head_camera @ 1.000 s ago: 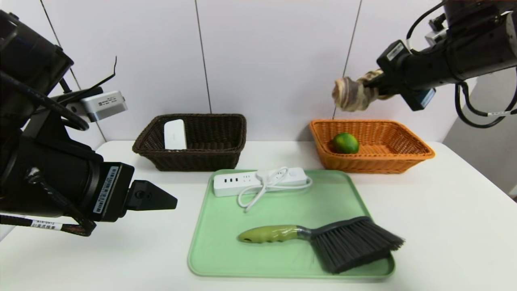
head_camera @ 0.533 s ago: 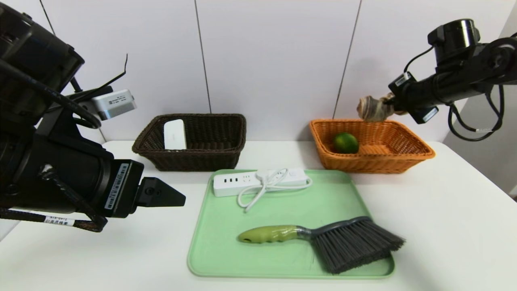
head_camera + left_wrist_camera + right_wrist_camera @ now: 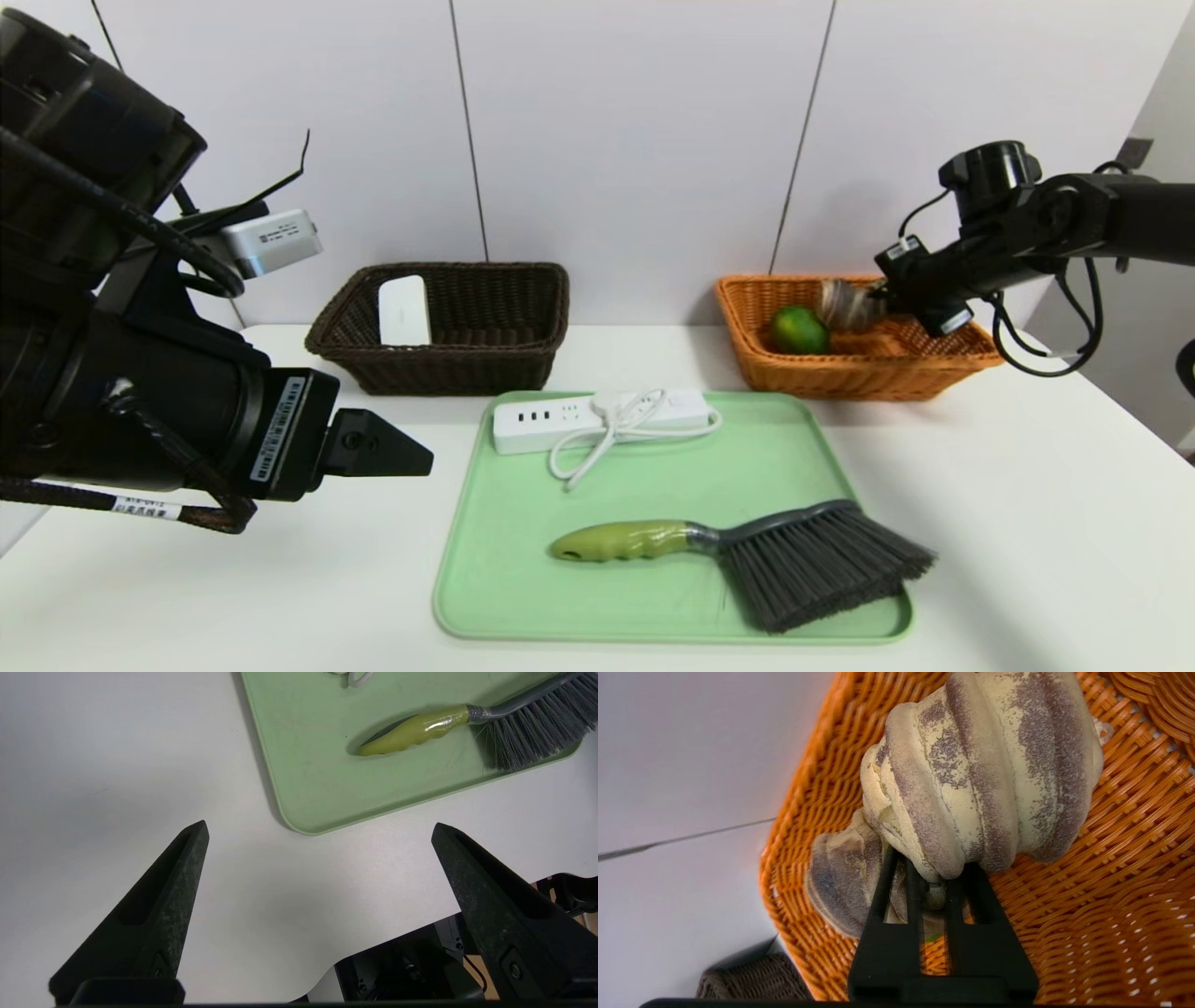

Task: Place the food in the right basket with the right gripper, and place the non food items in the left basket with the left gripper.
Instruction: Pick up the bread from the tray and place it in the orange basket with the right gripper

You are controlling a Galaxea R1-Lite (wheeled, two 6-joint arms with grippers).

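On the white desk [image 3: 1027, 523] a green tray [image 3: 504, 560] carries the brush [image 3: 747, 551] near and the power strip [image 3: 597, 415] far. Behind it, the dark basket [image 3: 467, 369] at far left holds the white case [image 3: 404, 311]; the orange basket [image 3: 878, 373] at far right holds the lime [image 3: 798, 330]. The left gripper [image 3: 317, 830], fingers wide apart, hovers near left. The right gripper [image 3: 934, 877] reaches into the orange basket, clamped on the roll [image 3: 985, 774].
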